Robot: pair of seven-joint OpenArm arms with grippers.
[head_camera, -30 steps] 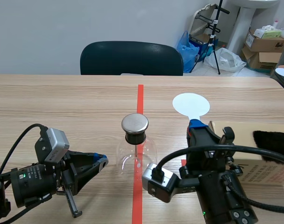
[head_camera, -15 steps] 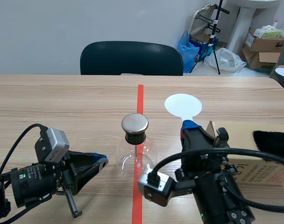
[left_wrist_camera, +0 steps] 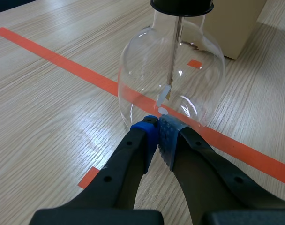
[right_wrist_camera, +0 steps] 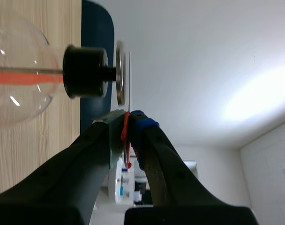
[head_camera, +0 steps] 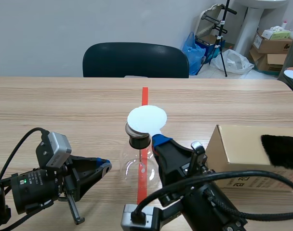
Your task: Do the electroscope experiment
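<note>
Scene view: low between arms, faces across table (head_camera: 64,106) toward chair (head_camera: 135,60). Left wrist: close, angled down at glass flask (left_wrist_camera: 170,70). Right wrist: close, rolled sideways, level with flask top. All share flask.

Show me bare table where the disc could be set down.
Free: the wide far table strip between flask and chair, either side of the tape. Crowded: the near edge, where left gripper, flask, right gripper holding the disc, and box sit close.

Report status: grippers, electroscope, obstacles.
Left gripper shut, empty, at the flask. Right gripper shut on white disc, held over the metal cap. Cardboard box beside, not blocking.
</note>
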